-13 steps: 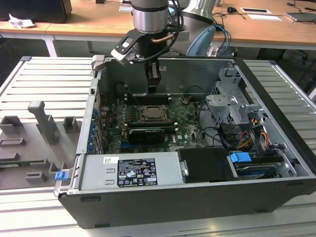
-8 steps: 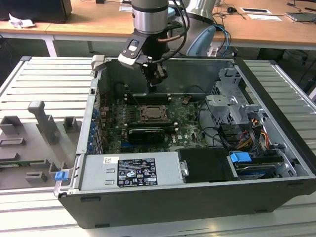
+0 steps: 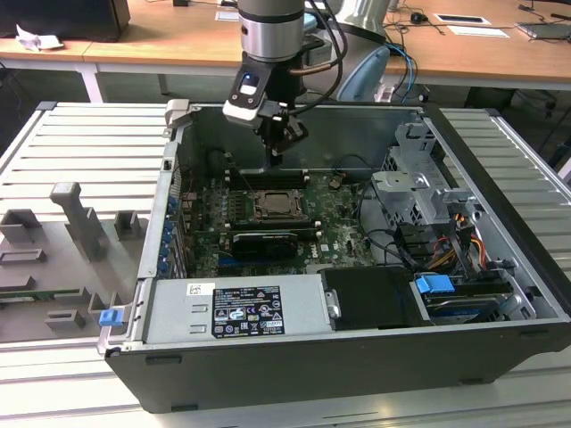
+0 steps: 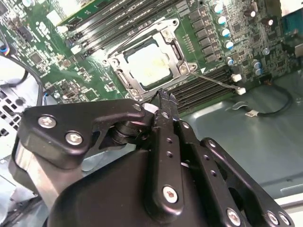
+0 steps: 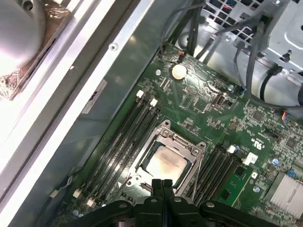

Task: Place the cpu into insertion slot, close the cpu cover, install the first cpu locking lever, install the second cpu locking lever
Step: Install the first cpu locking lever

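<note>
Silver cpu (image 4: 147, 64) is framed by the cpu cover (image 4: 124, 78). The gripper (image 4: 163, 97) fingers are squeezed together, empty. The thin lever (image 4: 218, 81) should be pushed slowly.

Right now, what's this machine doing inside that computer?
A robot arm is working inside an open computer case. Its gripper, fingers shut and holding nothing, hangs just above the cpu, which already sits in place on the green board. The cpu cover is down around it, with the chip showing through its window. Whether the levers are latched cannot be told.
</note>
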Robot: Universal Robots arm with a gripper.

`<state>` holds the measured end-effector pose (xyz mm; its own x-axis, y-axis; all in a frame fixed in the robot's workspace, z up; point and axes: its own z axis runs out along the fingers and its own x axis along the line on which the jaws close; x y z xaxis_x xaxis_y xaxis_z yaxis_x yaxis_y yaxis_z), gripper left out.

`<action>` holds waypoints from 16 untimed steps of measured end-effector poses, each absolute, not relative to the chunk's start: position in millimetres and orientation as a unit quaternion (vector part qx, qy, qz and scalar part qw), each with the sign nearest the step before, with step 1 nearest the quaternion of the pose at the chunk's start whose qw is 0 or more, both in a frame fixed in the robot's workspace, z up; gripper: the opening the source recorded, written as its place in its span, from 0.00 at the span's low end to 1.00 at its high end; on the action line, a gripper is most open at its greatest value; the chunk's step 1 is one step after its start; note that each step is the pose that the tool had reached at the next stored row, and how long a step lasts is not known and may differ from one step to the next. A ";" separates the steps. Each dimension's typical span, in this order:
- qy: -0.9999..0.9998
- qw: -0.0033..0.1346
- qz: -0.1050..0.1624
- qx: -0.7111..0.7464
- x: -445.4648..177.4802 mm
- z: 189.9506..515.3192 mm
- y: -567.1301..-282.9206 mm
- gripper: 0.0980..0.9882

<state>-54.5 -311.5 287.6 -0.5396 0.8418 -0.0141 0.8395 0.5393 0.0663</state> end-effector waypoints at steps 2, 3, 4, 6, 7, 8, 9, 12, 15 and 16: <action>0.883 0.022 0.026 0.469 -54.5 287.6 -311.5 0.01; 0.884 0.022 0.026 0.466 -54.5 287.6 -311.5 0.01; 0.887 0.021 0.026 0.461 -54.5 287.5 -311.6 0.01; 0.892 0.021 0.026 0.451 -54.6 287.2 -311.6 0.01; 0.896 0.021 0.027 0.443 -54.5 287.1 -311.6 0.01; 0.900 0.021 0.027 0.435 -54.5 286.9 -311.5 0.01; 0.903 0.021 0.027 0.427 -54.5 286.9 -311.5 0.01; 0.919 0.019 0.028 0.393 -54.5 286.9 -311.5 0.01; 0.931 0.019 0.028 0.364 -54.5 286.8 -311.5 0.01; 0.935 0.018 0.029 0.353 -54.5 286.7 -311.5 0.01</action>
